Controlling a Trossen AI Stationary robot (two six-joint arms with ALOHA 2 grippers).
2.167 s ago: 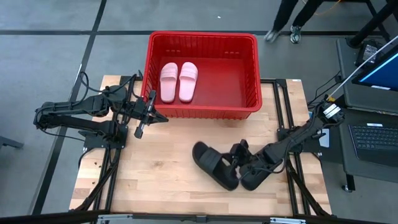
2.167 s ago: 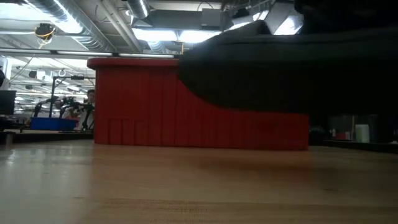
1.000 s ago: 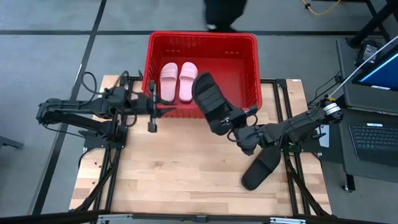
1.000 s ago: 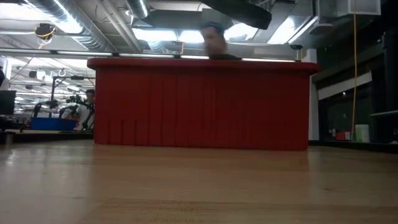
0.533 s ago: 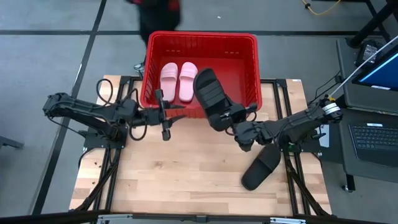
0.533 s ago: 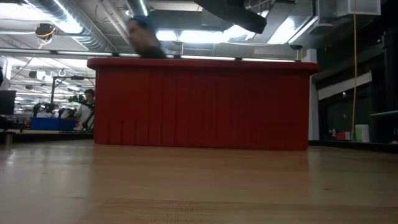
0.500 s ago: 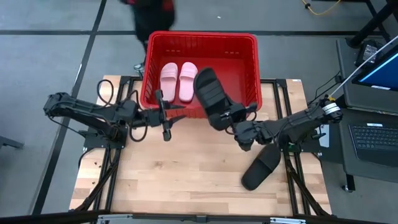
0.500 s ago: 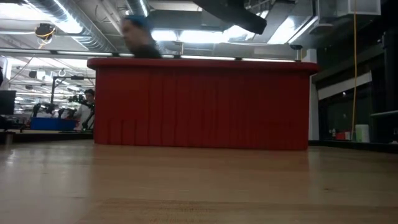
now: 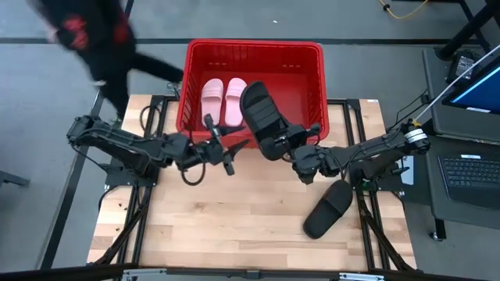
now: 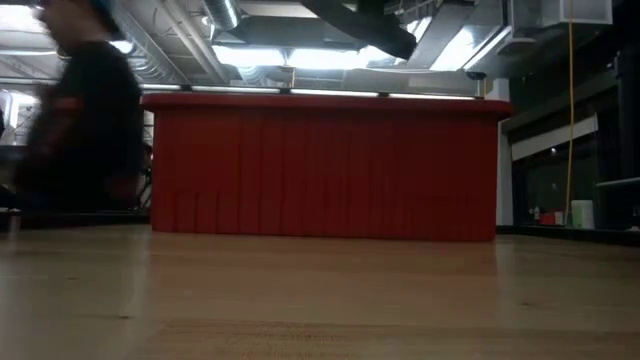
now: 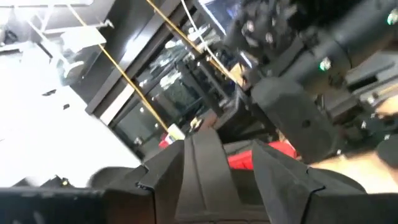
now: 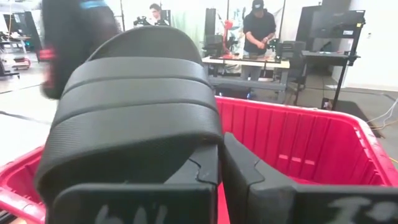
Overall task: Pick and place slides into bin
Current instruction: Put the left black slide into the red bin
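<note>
I've got the right gripper (image 9: 295, 150) clamped on a black slide (image 9: 262, 117) over the bin (image 9: 312, 58) rim for dropping, left gripper (image 9: 226, 156) fingers partly open, empty.

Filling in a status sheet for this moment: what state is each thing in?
Large red plastic basket: upright, holding the pink pair.
Two pale pink slide sandals: side by side in the basket.
Black slide sandal: held over the basket's near rim.
Second black slide sandal: lying on the table.
Right gripper: shut on the raised sandal.
Left gripper: open, empty.
</note>
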